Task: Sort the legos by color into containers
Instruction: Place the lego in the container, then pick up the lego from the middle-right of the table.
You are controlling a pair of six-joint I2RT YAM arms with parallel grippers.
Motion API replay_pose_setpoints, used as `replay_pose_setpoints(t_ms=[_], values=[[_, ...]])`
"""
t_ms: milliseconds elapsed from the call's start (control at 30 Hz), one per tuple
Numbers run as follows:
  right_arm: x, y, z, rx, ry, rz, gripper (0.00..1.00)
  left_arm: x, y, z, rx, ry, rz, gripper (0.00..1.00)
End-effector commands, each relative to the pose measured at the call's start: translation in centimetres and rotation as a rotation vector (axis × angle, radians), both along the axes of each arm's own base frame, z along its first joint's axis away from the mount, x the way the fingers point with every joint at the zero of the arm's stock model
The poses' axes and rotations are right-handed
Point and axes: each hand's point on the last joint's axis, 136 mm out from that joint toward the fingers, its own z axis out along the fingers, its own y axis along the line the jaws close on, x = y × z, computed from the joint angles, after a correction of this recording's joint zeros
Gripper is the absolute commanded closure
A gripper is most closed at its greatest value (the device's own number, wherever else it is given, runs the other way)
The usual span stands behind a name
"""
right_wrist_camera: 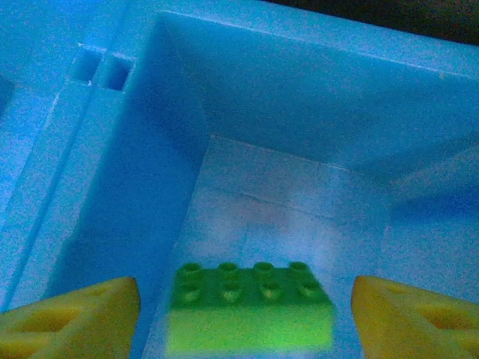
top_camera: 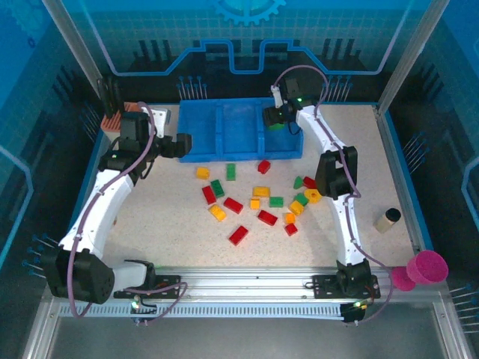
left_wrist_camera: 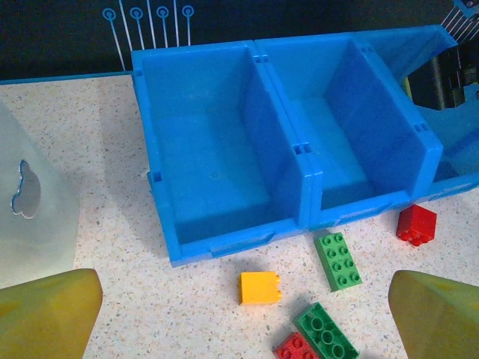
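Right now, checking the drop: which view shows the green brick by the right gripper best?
Right wrist: green brick, studs up, large between the fingers. Top external: a green sliver under the right gripper.

A robotics lab cell: aluminium frame (top_camera: 414,54), blue transparent panels (top_camera: 337,30), speckled table (top_camera: 172,221).

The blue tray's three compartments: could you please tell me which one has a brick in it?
The right compartment, under the right gripper: a green brick is in it, while the left compartment and the middle compartment hold none.
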Motion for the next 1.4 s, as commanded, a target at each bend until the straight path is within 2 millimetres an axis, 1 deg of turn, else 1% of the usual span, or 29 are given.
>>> replay_pose_setpoints(t_ms=[0, 133, 200, 233, 267, 300, 367, 400, 467, 500, 567, 667, 767, 867, 967, 1100, 1167, 1367], values=[[-0.5, 0.8, 4.2, 0.061, -0.053, 0.035, 0.26, -0.3, -0.3, 0.5, 0.010, -0.024, -0.018, 0.01], [-1.3, 0.8, 5.0, 0.053, -0.052, 0.043, 0.27, -0.4, -0.8, 0.7, -0.018, -0.032, -0.039, 0.01], [-2.2, 0.6, 5.9, 0.042, -0.051, 0.047, 0.27, -0.5, -0.9, 0.8, -0.024, -0.038, -0.043, 0.01], [-2.6, 0.5, 5.7, 0.034, -0.037, 0.048, 0.28, -0.6, -0.9, 0.9, -0.025, -0.041, -0.043, 0.01], [-3.6, 0.3, 7.3, 0.031, -0.049, 0.045, 0.28, -0.6, -1.0, 0.9, -0.026, -0.041, -0.044, 0.01], [-4.4, 0.0, 7.8, 0.021, -0.045, 0.041, 0.27, -0.7, -0.9, 0.8, -0.025, -0.041, -0.044, 0.01], [-6.7, -0.6, 8.8, 0.011, -0.031, 0.029, 0.23, -0.7, -0.7, 0.6, -0.019, -0.041, -0.032, 0.01], [-8.0, -1.0, 9.0, 0.012, -0.017, 0.021, 0.21, -0.7, -0.5, 0.5, -0.017, -0.044, -0.018, 0.01], [-11.1, -1.8, 9.0, 0.015, 0.022, -0.002, 0.19, -0.6, -0.1, 0.2, -0.009, -0.050, 0.007, 0.01], [-12.5, -2.2, 7.9, 0.010, 0.058, -0.011, 0.19, -0.6, -0.1, 0.1, -0.008, -0.050, 0.005, 0.01], [-15.6, -3.2, 6.9, -0.002, 0.111, -0.039, 0.19, -0.6, -0.2, -0.1, -0.007, -0.046, 0.002, 0.01], [-19.5, -4.1, 4.9, -0.015, 0.187, -0.064, 0.20, -0.7, -0.4, -0.3, -0.015, -0.039, -0.004, 0.01], [-22.1, -5.3, 2.9, -0.061, 0.248, -0.096, 0.20, -0.8, -0.7, -0.5, -0.021, -0.036, -0.013, 0.01], [-24.0, -7.4, 1.2, -0.121, 0.290, -0.148, 0.20, -0.8, -1.1, -0.8, -0.030, -0.026, -0.025, 0.01], [-25.4, -9.1, 0.0, -0.125, 0.325, -0.197, 0.20, -0.7, -1.3, -1.1, -0.028, -0.019, -0.029, 0.01], [-26.3, -11.3, -1.4, -0.147, 0.364, -0.231, 0.20, -0.6, -1.5, -1.5, -0.031, -0.005, -0.036, 0.01], [-26.3, -11.7, -2.0, -0.153, 0.384, -0.211, 0.19, -0.4, -1.6, -1.7, -0.034, 0.004, -0.041, 0.01], [-26.2, -11.8, -4.7, -0.177, 0.492, -0.148, 0.15, -0.4, -1.7, -1.9, -0.025, 0.019, -0.045, 0.01]])
